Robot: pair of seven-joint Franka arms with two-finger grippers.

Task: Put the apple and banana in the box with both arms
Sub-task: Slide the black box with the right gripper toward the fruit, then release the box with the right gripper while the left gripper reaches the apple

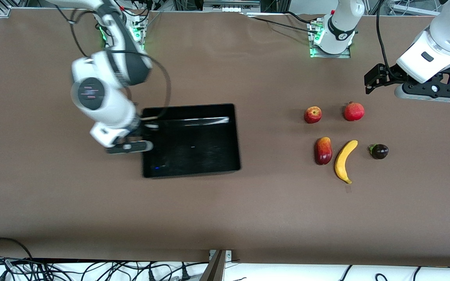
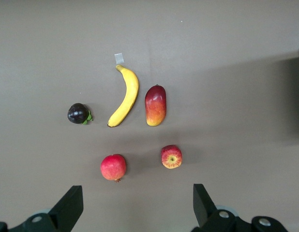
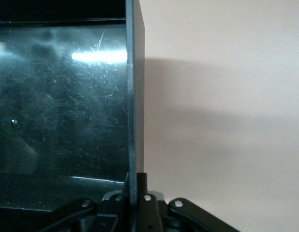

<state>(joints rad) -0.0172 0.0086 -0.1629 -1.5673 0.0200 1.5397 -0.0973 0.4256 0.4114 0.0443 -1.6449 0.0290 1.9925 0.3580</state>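
The black box (image 1: 236,136) is held in the air toward the right arm's end of the table, with nothing in it. My right gripper (image 1: 143,130) is shut on the box's end wall (image 3: 135,96); the wall runs straight between its fingers (image 3: 135,186). The apple (image 1: 313,114) (image 2: 171,156) and the banana (image 1: 345,160) (image 2: 125,96) lie on the table toward the left arm's end, the banana nearer the front camera. My left gripper (image 1: 375,78) (image 2: 138,193) hangs open and holds nothing, over bare table next to the fruit group.
A red pomegranate (image 1: 354,111) (image 2: 113,167) lies beside the apple. A red-yellow mango (image 1: 323,150) (image 2: 156,105) and a dark purple fruit (image 1: 379,151) (image 2: 78,113) flank the banana. A small tape scrap (image 1: 348,189) lies by the banana's tip.
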